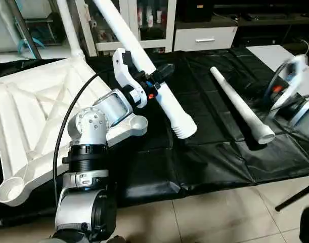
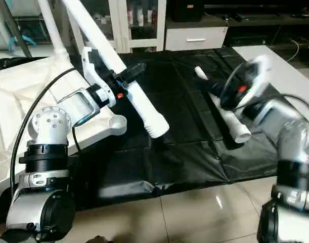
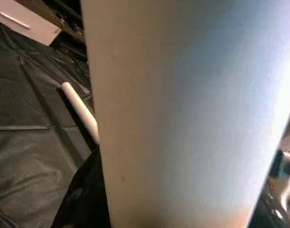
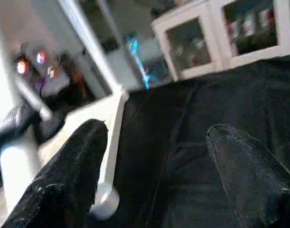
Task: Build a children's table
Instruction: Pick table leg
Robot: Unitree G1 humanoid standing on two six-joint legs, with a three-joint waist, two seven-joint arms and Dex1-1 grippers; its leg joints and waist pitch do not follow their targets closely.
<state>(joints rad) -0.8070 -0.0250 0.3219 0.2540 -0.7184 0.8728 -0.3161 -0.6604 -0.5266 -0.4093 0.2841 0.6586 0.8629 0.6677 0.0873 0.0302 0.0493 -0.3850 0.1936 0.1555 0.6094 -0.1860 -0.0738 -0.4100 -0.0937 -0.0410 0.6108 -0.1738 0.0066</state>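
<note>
My left hand (image 1: 153,81) is clamped around a long white plastic tube leg (image 1: 144,66), holding it tilted above the black-draped desk (image 1: 205,152), flared end low. My right hand (image 4: 154,175) hangs open and empty, fingers spread wide. The white ribbed plastic tabletop (image 1: 38,116) lies underside up beside my left arm. A second white leg (image 1: 240,104) lies on the cloth.

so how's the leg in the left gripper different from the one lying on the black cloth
The held leg is off the cloth, tilted, ribbed end down, clamped by the left gripper. The loose leg lies flat on the black cloth, ungripped, with the open right gripper above it. Both are long white tubes.
</note>
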